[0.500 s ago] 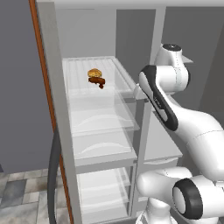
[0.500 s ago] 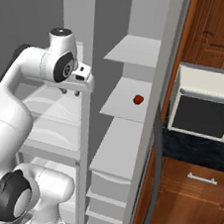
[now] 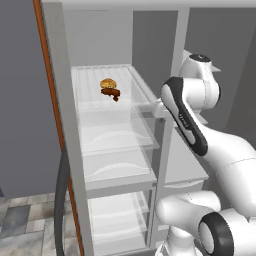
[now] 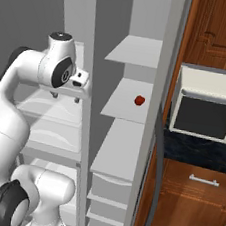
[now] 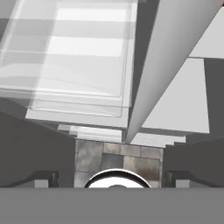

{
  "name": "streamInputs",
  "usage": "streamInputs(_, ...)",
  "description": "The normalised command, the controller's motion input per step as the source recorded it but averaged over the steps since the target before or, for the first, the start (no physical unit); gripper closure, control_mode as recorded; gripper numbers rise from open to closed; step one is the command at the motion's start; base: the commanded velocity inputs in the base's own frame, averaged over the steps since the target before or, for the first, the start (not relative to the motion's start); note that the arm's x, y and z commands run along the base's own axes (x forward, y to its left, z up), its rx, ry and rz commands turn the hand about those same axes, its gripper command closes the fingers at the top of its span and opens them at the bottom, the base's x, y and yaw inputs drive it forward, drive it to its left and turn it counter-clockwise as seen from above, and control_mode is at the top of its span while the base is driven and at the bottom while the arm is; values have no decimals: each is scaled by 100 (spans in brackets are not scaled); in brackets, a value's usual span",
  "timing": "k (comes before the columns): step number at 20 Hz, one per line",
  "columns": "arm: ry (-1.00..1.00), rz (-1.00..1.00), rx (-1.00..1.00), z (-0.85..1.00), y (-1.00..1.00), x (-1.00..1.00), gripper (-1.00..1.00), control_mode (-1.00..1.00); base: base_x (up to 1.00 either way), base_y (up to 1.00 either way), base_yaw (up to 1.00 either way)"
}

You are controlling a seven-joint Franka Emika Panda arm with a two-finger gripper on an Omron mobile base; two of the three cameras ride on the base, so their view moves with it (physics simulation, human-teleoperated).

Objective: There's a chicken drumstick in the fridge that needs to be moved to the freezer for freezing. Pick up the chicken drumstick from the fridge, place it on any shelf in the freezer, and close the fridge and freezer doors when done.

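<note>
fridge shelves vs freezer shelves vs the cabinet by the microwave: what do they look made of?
Fridge shelves: clear glass or plastic, glossy; you see through them, with pale rims. Freezer shelves: opaque light-grey, matte, likely plastic or painted metal; nothing shows through. Cabinet above the microwave: reddish-brown wood look, with faint grain and a slight sheen.

My arm (image 3: pixel 200 130) presents smooth, glossy white plastic casing with dark joint bands. The fridge (image 3: pixel 112 130) holds clear, glass-like shelves and transparent drawers, while the freezer (image 4: pixel 124 136) shelves look opaque, matt light grey. Beside it, the cabinet (image 4: pixel 216 33) shows polished reddish wood, and the floor (image 5: pixel 118 157) mottled grey stone tile.
</note>
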Motion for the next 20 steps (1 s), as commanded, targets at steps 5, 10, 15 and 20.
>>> streamInputs(5, -7, 0, 0, 3, 39, -26, -100, -100, 0, 0, 0)
streamInputs(10, -14, 0, 0, 30, 53, -3, -100, -100, 0, 0, 0)
streamInputs(15, -11, 0, 5, 20, 47, 0, -100, -100, 0, 0, 0)
streamInputs(20, -17, 0, 15, 21, 45, 5, -100, -100, 0, 0, 0)
